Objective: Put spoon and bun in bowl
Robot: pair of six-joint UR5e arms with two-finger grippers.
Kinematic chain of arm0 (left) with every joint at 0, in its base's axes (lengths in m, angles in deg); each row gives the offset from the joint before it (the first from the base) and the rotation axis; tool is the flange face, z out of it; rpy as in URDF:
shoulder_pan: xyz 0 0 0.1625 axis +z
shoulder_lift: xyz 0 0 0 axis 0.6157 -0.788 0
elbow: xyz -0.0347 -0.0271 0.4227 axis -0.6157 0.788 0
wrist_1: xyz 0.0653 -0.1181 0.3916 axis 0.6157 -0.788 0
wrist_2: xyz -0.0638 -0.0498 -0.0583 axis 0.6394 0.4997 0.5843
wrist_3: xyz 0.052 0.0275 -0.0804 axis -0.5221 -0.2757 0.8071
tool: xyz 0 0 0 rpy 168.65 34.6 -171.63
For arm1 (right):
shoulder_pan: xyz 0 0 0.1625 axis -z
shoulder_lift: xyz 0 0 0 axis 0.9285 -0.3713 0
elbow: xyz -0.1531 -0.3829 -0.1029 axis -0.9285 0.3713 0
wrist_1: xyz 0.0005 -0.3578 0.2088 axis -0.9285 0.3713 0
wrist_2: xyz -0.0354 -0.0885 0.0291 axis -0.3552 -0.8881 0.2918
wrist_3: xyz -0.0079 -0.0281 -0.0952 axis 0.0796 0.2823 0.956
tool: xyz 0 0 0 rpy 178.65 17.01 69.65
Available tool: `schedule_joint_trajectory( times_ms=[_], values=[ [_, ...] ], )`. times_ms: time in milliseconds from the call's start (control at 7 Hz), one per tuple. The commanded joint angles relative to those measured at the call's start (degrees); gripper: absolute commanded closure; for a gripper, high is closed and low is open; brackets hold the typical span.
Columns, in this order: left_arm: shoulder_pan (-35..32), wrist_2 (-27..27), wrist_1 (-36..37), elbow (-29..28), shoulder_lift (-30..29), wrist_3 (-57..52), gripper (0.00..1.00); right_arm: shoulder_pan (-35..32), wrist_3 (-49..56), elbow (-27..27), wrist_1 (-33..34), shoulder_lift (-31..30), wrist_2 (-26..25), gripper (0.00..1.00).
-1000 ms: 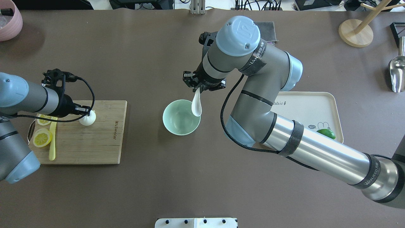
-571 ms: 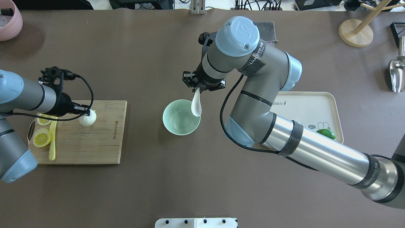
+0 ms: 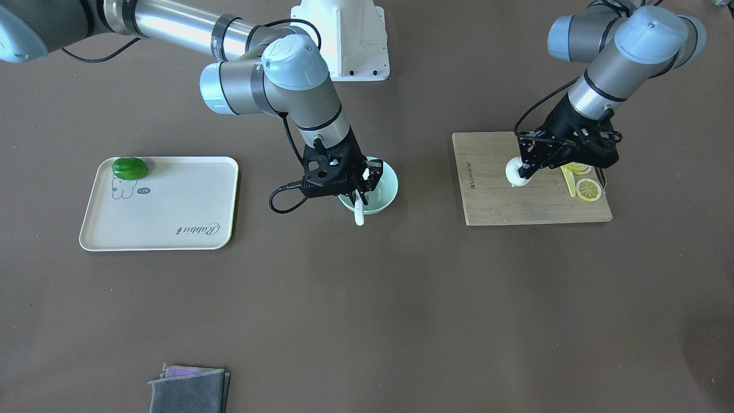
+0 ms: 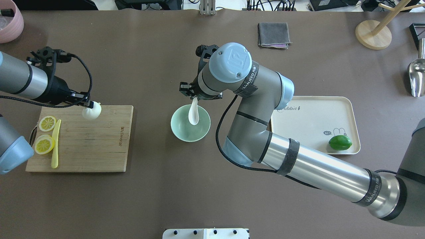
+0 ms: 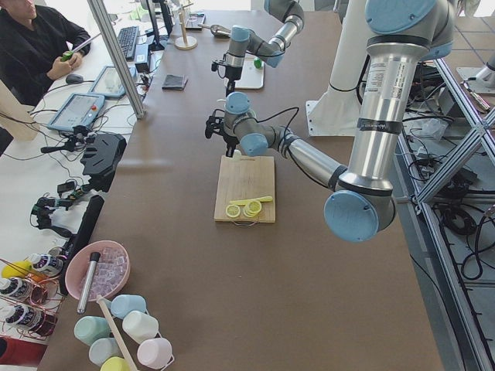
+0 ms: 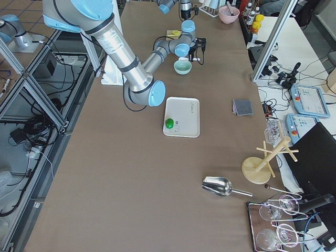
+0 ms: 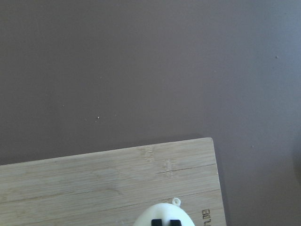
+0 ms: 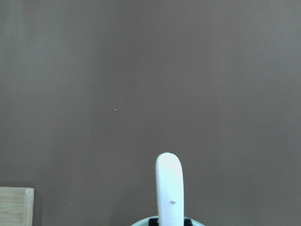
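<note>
Carrying both items at once, the two arms are midway through the transfer. The right gripper is clamped on the handle of the spoon, whose scoop hangs down over the hollow of the bowl at the table's centre. Whether the scoop has dipped below the rim cannot be told. The left gripper is closed on the bun, which appears raised off the board above its far edge, well apart from the bowl. Two lemon slices and a yellow knife lie at the board's left end. A tray with a lime sits to the right of the bowl.

Step in hand: placing the spoon, with the bun's carry just begun. The next move probably calls for lowering the spoon until it rests in the bowl, then parting the fingers and withdrawing upward. The bun must then travel right, across open table, to a point above the bowl. Both arms converging there risks a clash, so the right should clear first.

Compared with a second ago, the spoon has shifted left from the bowl's right rim to its middle. The bun has left the board's surface and moved toward the far edge. The right arm has uncovered a grey cloth at the far side.
</note>
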State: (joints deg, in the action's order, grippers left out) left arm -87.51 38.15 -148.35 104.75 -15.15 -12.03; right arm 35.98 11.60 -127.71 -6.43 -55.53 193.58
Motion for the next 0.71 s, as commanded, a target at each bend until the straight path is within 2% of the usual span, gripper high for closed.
schedule_joint_trajectory(
  times_ms=[0,286,571],
  values=[
    [-0.06,0.17,0.03,-0.02,-0.46,0.07,1.00,0.58,-0.16,0.41,-0.34,0.12,-0.76,0.01],
    [0.11,0.09,0.03,-0.10,-1.94,2.59,1.00,0.41,-0.95,-1.86,0.53,-0.23,0.46,0.00],
    [0.81,0.35,0.99,-0.63,-12.01,15.65,1.00,-5.36,0.10,-5.36,2.71,-2.85,10.26,0.00]
  ],
)
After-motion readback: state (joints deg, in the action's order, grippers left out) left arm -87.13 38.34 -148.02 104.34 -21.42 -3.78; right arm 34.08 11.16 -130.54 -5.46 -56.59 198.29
